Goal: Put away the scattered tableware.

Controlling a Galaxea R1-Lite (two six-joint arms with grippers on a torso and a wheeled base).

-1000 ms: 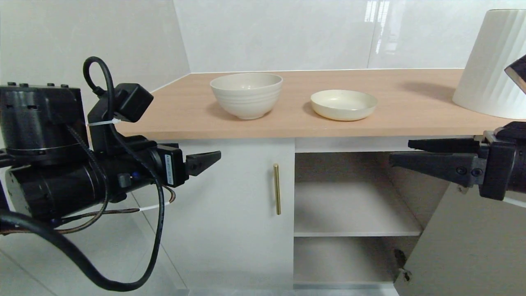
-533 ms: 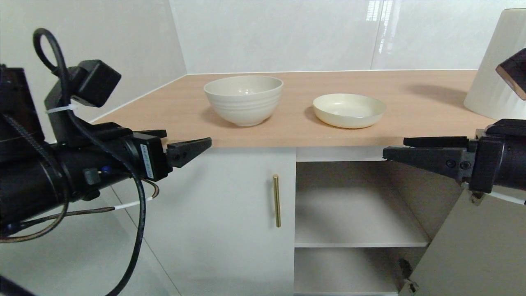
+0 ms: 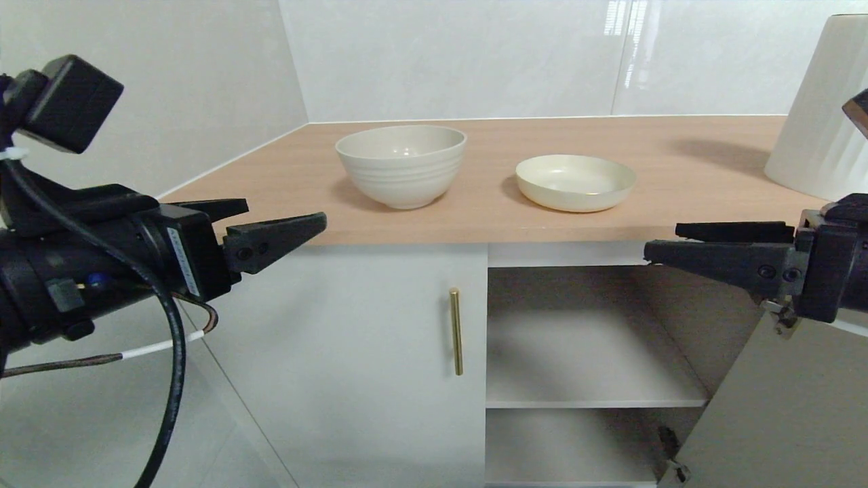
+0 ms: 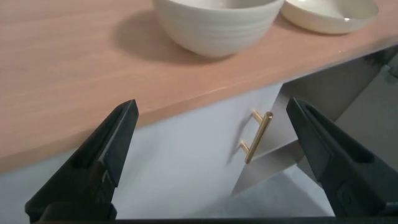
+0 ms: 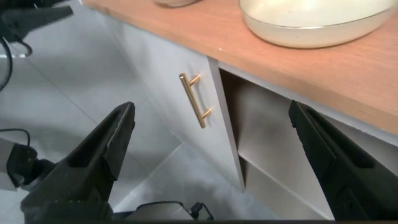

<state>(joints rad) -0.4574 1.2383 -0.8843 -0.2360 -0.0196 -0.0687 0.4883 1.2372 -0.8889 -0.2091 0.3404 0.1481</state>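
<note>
A deep cream bowl [image 3: 401, 165] and a shallow cream dish [image 3: 575, 181] stand side by side near the front of the wooden countertop [image 3: 678, 156]. My left gripper [image 3: 285, 211] is open and empty, level with the counter's front edge and left of the bowl. In the left wrist view the left gripper [image 4: 211, 106] has the bowl [image 4: 217, 25] and the dish [image 4: 329, 12] ahead of it. My right gripper [image 3: 661, 242] is open and empty, just under the counter edge to the right of the dish. The right wrist view has the right gripper [image 5: 211, 109] below the dish [image 5: 311, 22].
Below the counter the cabinet's left door is shut, with a brass handle [image 3: 456, 331]. The right compartment is open, with a bare shelf [image 3: 583, 352], and its door [image 3: 780, 407] swings out at lower right. A tall white ribbed object [image 3: 824, 108] stands at the counter's right end.
The head view shifted a little at first. My left gripper has since drawn back to the left and risen to counter-edge height. The right gripper has barely moved; bowl and dish stay put.
</note>
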